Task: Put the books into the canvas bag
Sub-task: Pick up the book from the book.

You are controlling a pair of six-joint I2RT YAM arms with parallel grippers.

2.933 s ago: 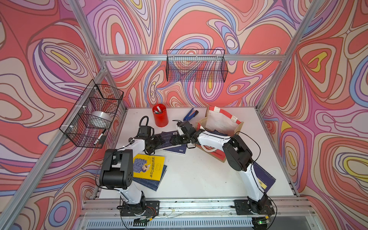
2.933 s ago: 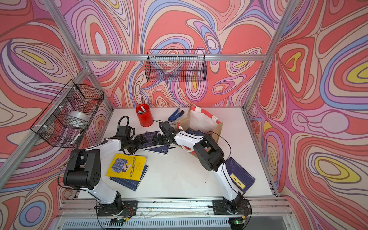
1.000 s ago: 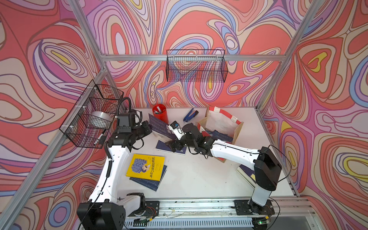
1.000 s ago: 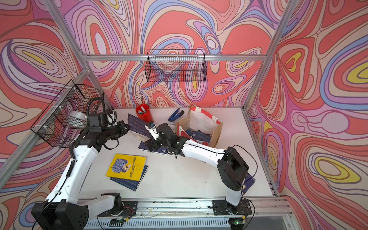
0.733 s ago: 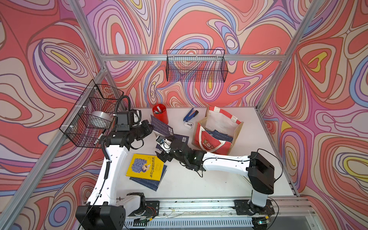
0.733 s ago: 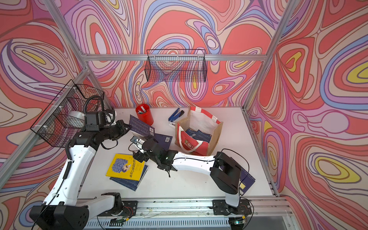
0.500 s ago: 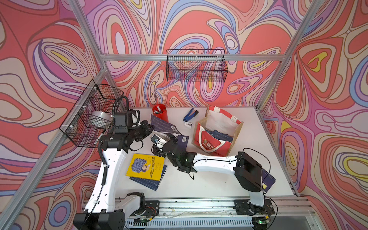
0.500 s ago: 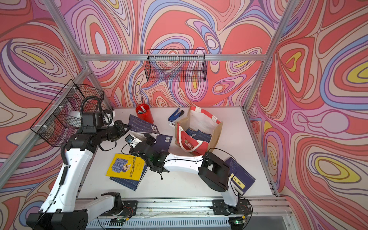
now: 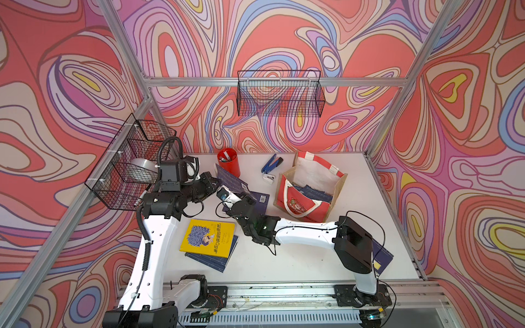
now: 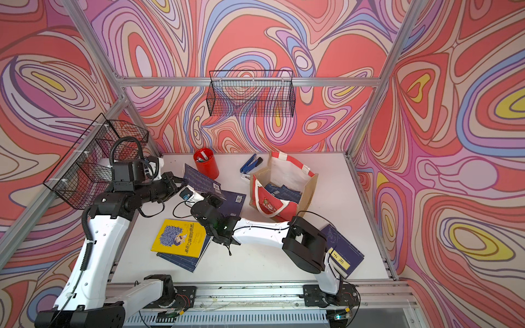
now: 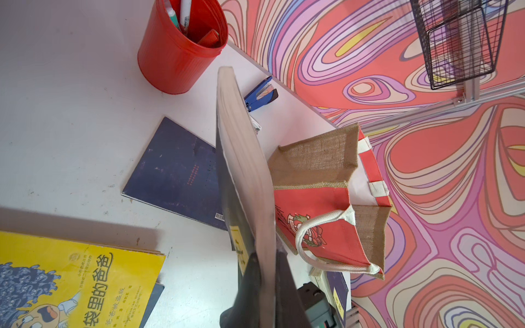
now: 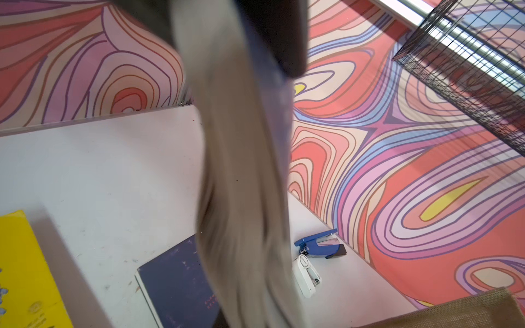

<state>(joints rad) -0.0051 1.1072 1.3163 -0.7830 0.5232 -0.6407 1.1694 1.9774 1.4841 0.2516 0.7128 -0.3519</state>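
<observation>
A navy book (image 9: 231, 180) (image 10: 200, 180) hangs tilted above the table near the pen cup. My left gripper (image 9: 212, 184) (image 11: 264, 264) is shut on one edge of it, and my right gripper (image 9: 245, 196) (image 10: 213, 199) is shut on the opposite edge; its page edge (image 12: 241, 170) fills the right wrist view. The canvas bag (image 9: 308, 206) (image 10: 272, 206) (image 11: 321, 215) stands open to the right with navy books (image 9: 312, 193) inside. Another navy book (image 9: 260, 198) lies flat under the grippers. A yellow book (image 9: 210, 238) rests on a navy one (image 9: 216, 259). One more navy book (image 10: 343, 252) lies at front right.
A red pen cup (image 9: 228, 163) stands at the back, just behind the held book. A blue stapler (image 9: 271, 164) and a small white tool (image 9: 268, 177) lie left of the bag. Wire baskets hang on the back wall (image 9: 279, 95) and the left wall (image 9: 133, 164).
My right arm swung left, away from the bag, and its gripper went from open to shut on the book that the left gripper keeps raised.
</observation>
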